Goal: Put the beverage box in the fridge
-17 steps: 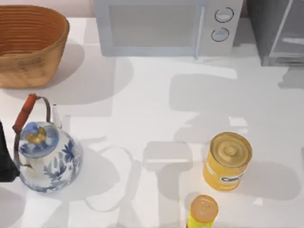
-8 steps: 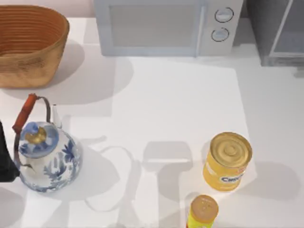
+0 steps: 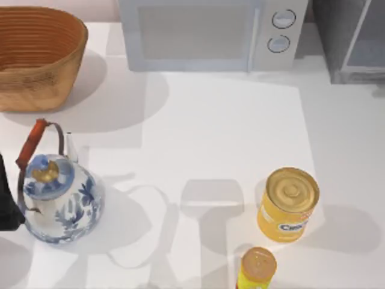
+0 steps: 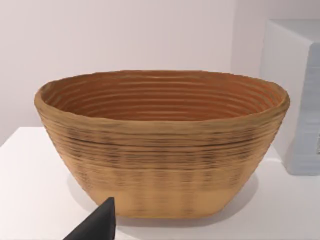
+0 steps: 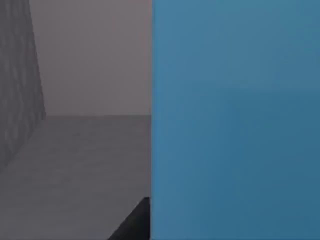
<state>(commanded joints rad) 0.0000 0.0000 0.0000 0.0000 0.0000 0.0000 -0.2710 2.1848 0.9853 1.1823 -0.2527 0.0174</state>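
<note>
- Beverage box is sitting right against my right wrist camera as a flat light-blue face, with one vertical edge running the height of the picture.
- That straight edge is suggesting the box is standing upright, long axis vertical; I am judging this, since neither its top nor its base is showing.
- Beside the box, a dark grey floor, side wall and back wall are showing; I am judging this to be the fridge interior, so the box is lying inside or at its mouth.
- In the top view the fridge is standing at the table's far right corner, next to the microwave.
- My right arm is the nearer one to the box. A dark fingertip is showing just beside the box's edge; I cannot tell whether my right gripper is clamping the box or is spread.
- The coming move is turning on this contact: if gripped, the box needs setting down on the fridge floor and freeing, then a straight pull-back.
- My left arm is parked at the table's left edge, beside the teapot, facing the basket; I cannot tell its finger state either.
- Two yellow cans are standing near the front right, well apart from the fridge.
</note>
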